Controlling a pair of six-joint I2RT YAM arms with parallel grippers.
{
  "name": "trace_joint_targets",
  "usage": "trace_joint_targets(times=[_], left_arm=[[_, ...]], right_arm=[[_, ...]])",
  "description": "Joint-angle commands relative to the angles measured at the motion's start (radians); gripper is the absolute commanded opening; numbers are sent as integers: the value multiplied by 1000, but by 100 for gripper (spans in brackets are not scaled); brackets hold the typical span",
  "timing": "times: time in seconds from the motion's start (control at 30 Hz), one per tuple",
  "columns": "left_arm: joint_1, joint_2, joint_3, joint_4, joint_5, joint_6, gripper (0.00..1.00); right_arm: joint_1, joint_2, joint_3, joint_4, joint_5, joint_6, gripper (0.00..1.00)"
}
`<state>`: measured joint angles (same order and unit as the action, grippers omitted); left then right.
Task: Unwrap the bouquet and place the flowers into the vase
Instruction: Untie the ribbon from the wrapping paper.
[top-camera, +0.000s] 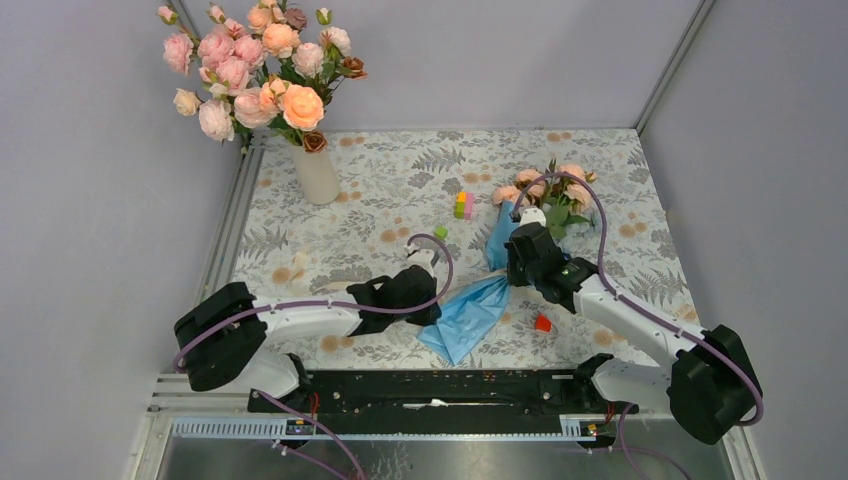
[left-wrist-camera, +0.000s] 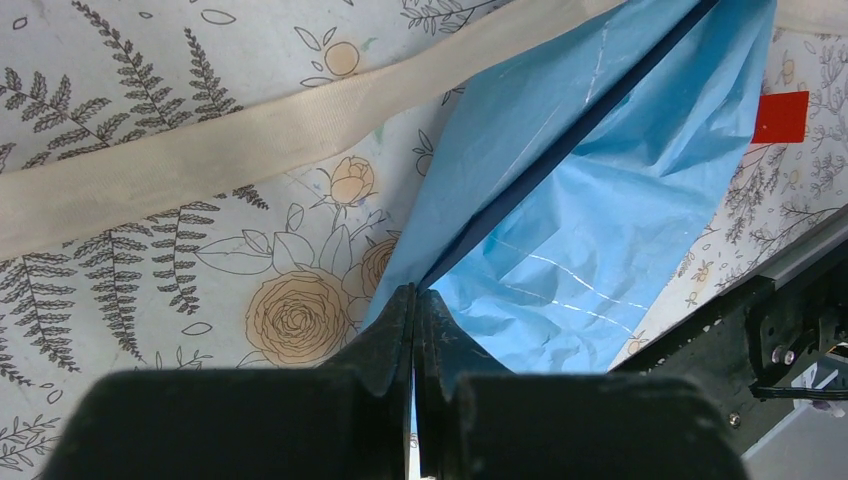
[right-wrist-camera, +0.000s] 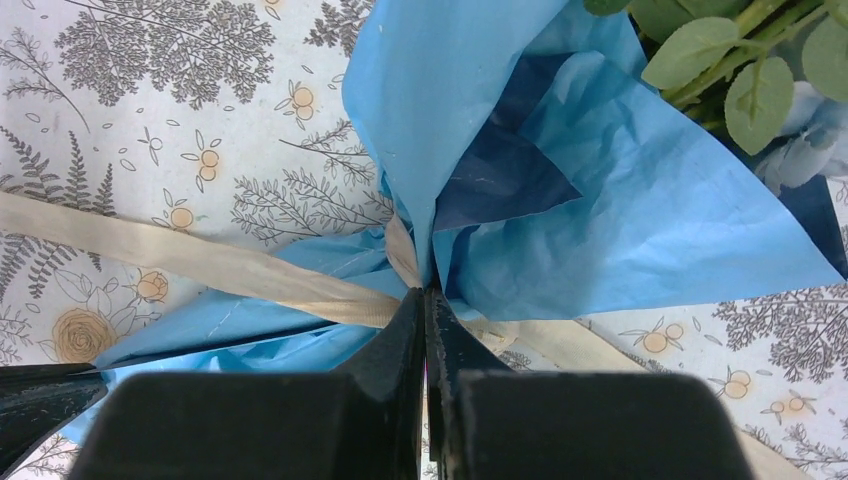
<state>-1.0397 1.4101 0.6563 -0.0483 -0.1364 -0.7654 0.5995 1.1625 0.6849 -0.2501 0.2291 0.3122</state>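
Right now the bouquet (top-camera: 497, 240) lies mid-counter (top-camera: 400, 190), blooms pointing away from me and its paper (top-camera: 468, 312) tail toward the bases. My left hand (left-wrist-camera: 415, 300) is pinching the paper's edge. My right hand (right-wrist-camera: 425, 300) is pressed together at the tied waist, on ribbon (right-wrist-camera: 200, 258) or paper, I cannot tell. Anchoring one end, I reckon, lets the other pull the wrap loose. The vase (top-camera: 317, 172) stands well apart, far left.
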Motion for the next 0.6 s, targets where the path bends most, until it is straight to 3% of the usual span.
trace_joint_targets(times=[0.0, 0.43, 0.57], left_arm=[[1, -14, -36, -3, -33, -22, 0], [1, -23, -46, -6, -38, -34, 0], [1, -30, -42, -7, -35, -35, 0]], right_arm=[[0, -51, -19, 25, 125, 67, 0], [0, -86, 40, -42, 91, 8, 0], [0, -86, 54, -52, -12, -1, 0]])
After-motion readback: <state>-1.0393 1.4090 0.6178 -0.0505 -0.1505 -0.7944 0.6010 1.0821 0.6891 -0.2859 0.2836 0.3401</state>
